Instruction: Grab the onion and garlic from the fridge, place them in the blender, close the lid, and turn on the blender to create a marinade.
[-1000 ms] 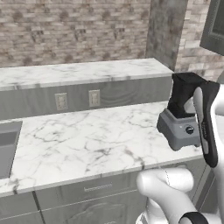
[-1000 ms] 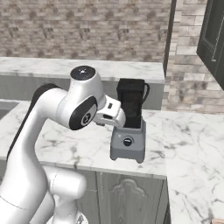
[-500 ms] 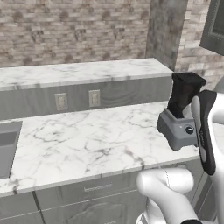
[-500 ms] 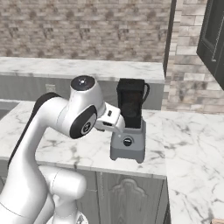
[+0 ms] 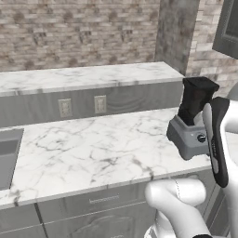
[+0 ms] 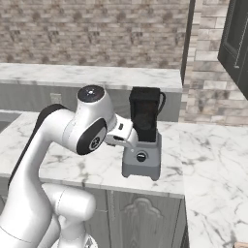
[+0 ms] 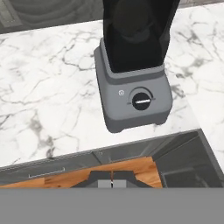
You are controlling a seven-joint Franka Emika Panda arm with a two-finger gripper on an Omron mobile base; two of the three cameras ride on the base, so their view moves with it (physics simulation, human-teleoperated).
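The fingers are pressed together with nothing between them, hanging out in front of the worktop edge, off the blender and higher than its dial. From the hand's camera the round dial on the grey base sits ahead of them and a little to the right, with a small button just to its left. The black jar stands upright on the base, and its top looks capped by the lid, though I can't see inside to say whether the onion and garlic are in there.

To my eye the arm is lined up for the last job, switching the blender on. The risk is the approach: closed fingers coming in a touch low would meet the worktop edge or the base's foot instead of the dial. A push off-centre could shove the whole blender back across the marble, since nothing braces it. A glancing touch could also slip off the knob without turning it.
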